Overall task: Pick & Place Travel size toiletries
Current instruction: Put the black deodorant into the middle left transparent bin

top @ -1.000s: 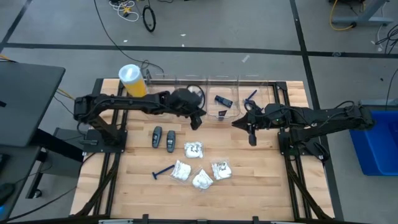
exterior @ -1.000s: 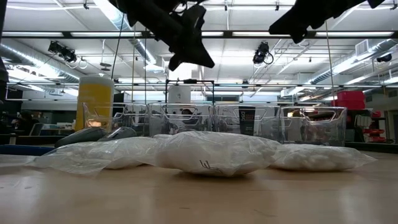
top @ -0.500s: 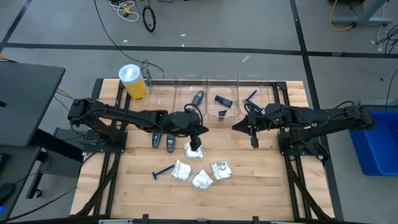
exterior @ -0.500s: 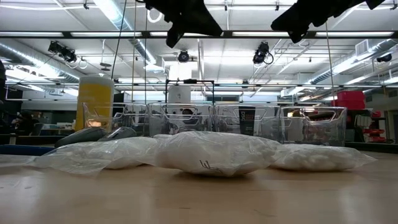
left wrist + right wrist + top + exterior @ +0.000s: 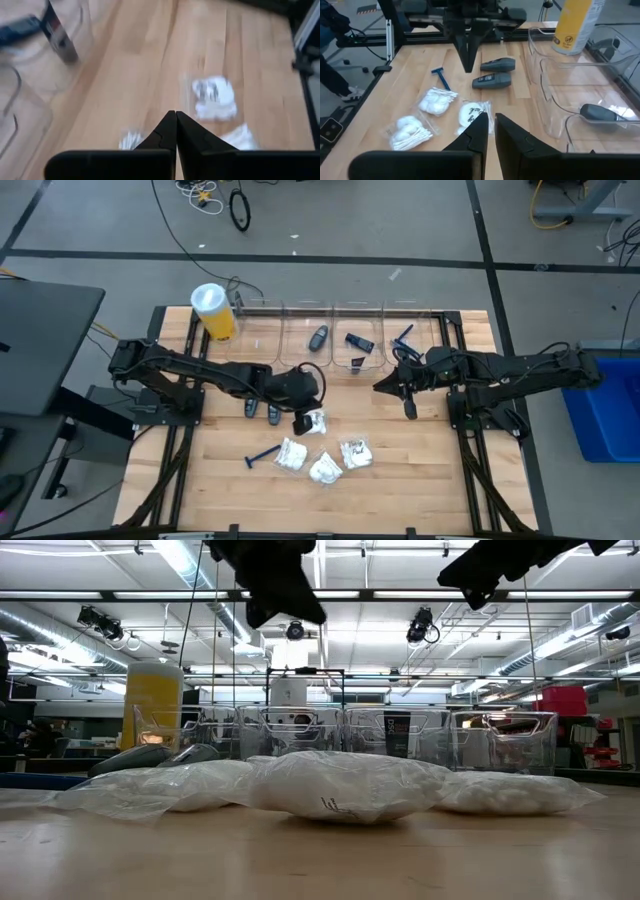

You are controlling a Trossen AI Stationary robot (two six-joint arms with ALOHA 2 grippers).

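Note:
My left gripper [image 5: 304, 422] [image 5: 176, 117] hangs shut, with nothing in it, well above the table beside a white packet [image 5: 316, 420] [image 5: 214, 97]. Three more white packets [image 5: 325, 468] and a blue razor [image 5: 263, 457] lie flat on the wood nearer the front edge. Two dark grey pieces [image 5: 272, 413] [image 5: 491, 80] lie just left of the gripper. In the clear bins along the far edge rest a grey oval piece [image 5: 318, 337], a dark rectangular piece [image 5: 358, 342] and a blue razor [image 5: 403, 335]. My right gripper [image 5: 406, 402] [image 5: 490, 120] waits at the right, held high, fingers together but for a thin slit, empty.
A tall yellow cylinder with a white lid [image 5: 213, 310] stands at the far left corner beside the row of clear bins [image 5: 355, 355]. Bare wood lies at the near edge and right of the packets. Dark frame rails [image 5: 470, 470] run along both sides of the table.
My left gripper has swung from over the far bins toward the table's near edge and a little to the left, ending above the packets, and has stayed shut. With the arm gone from there, the grey oval piece shows lying in its bin.

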